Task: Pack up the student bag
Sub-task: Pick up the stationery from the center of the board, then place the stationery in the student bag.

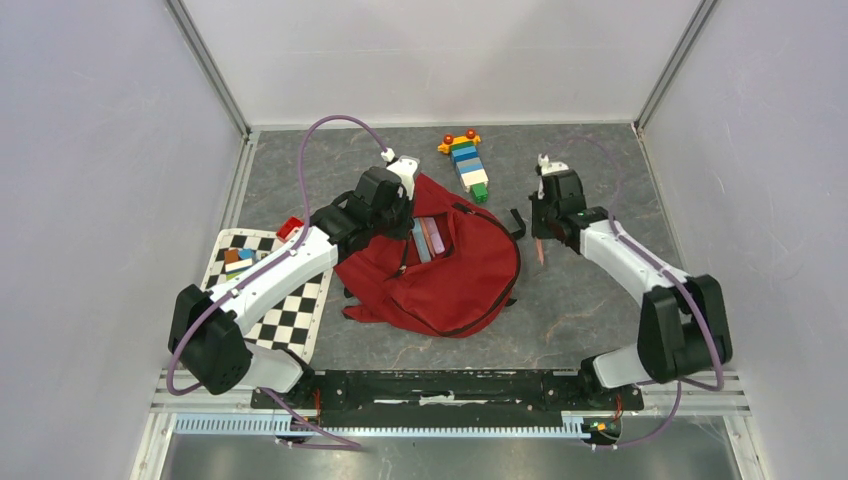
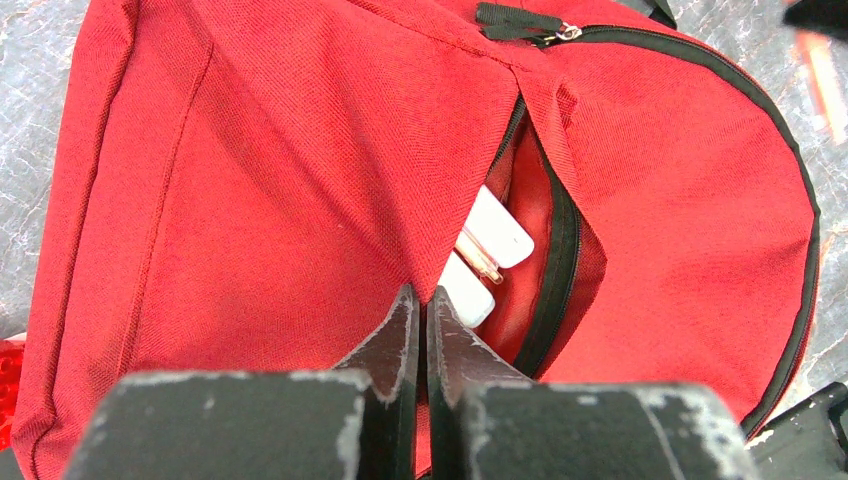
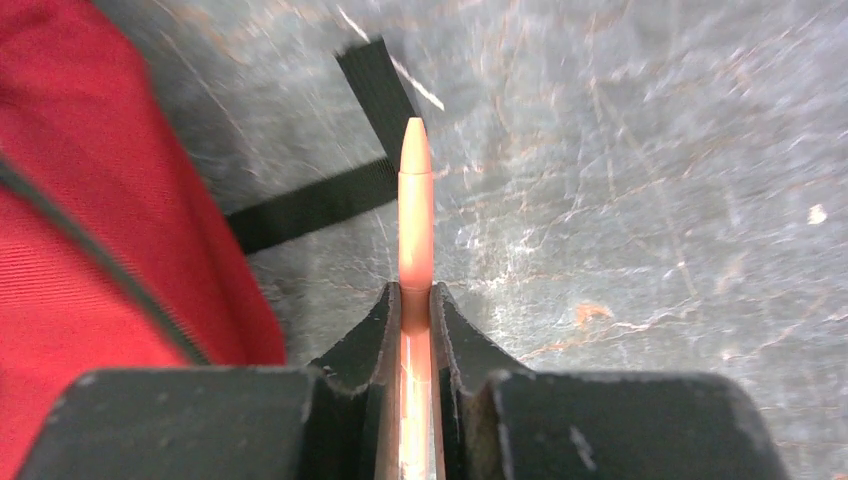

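Dark-red fabric backpack (image 1: pixel 450 290) lies unzipped; we see left gripper (image 2: pixel 421 300) pinching its flap, right gripper (image 3: pixel 416 300) pinching a slim orange pen (image 3: pixel 415 200).

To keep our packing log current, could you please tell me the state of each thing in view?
student bag: lying flat, main zipper open, items inside.
left tool: shut, pinching the bag's opening flap.
right tool: shut on the orange pen.
orange pen: gripped, outside the bag.
block toy: assembled, outside the bag.
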